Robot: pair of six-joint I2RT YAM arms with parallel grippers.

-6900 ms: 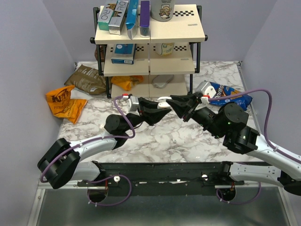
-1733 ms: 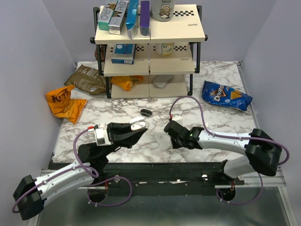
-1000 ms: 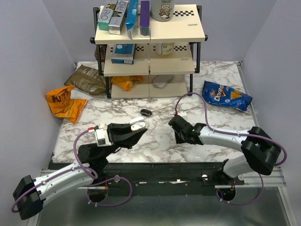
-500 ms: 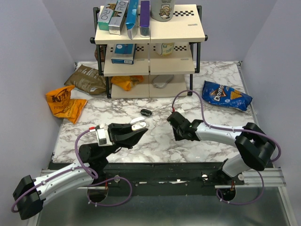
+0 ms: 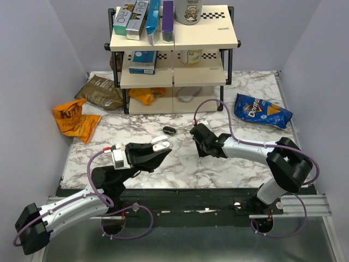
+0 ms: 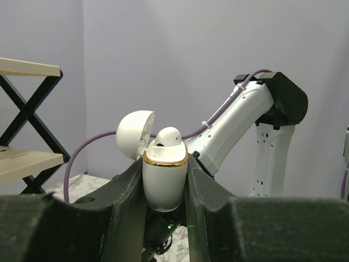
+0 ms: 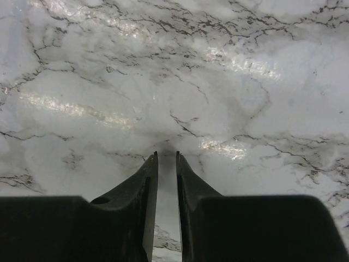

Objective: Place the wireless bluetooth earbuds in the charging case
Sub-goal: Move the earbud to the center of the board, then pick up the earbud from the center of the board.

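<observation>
The left gripper is clamped on the case, a white egg-shaped shell with a gold rim, held upright between the two fingers by its lower half. The lid is swung open and leans toward 10 o'clock in the left wrist view. One white earbud sits in the mouth of the case, its rounded top standing above the gold rim. I cannot tell whether it is fully seated.

In the top view the case is held above the table, near the front edge and a little toward 7 o'clock from the middle. A small black oval lies on the marble at 1 o'clock from the case, apart from it. I cannot tell what it is.

The right gripper is at 3 o'clock from that black oval, near it but not touching. Its fingers point down at bare marble, parted by only a narrow slit, with nothing between them.

A shelf rack stands at 12 o'clock at the back of the table. A blue chip bag lies at 2 o'clock, and an orange bag and a brown bag lie at 10 o'clock.
</observation>
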